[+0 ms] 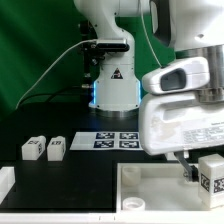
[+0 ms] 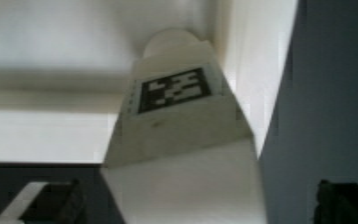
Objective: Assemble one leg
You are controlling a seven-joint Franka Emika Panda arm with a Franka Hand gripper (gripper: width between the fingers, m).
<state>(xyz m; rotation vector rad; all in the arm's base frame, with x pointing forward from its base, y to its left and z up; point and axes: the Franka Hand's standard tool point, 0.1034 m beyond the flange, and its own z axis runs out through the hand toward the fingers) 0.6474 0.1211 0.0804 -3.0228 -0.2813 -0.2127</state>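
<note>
Green cloth backs a black bench (image 1: 75, 172), with the arm's pale base (image 1: 112, 85) standing behind the marker board (image 1: 118, 139).

By my reading the task is well on, but not provably finished. The held-over leg (image 1: 211, 173) stands upright at the near corner of the white panel (image 1: 150, 195), on the exterior view's right, directly under the gripper (image 2: 194, 200). In the wrist view its far end meets the panel's pale surface close to a raised wall. Whether it is fully seated in a corner socket is hidden, so that is what I would count as left: fixing it home and then drawing the arm clear.

Two loose legs (image 1: 45, 148) lie side by side on the bench towards the exterior view's left, well apart from the panel and untouched.

The jaws look parted. In the wrist view each of the fingers (image 2: 43, 203) shows at one side of the leg with a dark strip between, so they straddle it without pressing on it. The exterior view is too crowded by the gripper's body to confirm this.

As to looks, the leg is a stubby white rectangular post. One black-and-white square tag (image 2: 172, 90) sits on the face turned to the wrist camera. Another tag shows on the side seen from the exterior view. Its edges are soft with blur, and no damage is visible.
</note>
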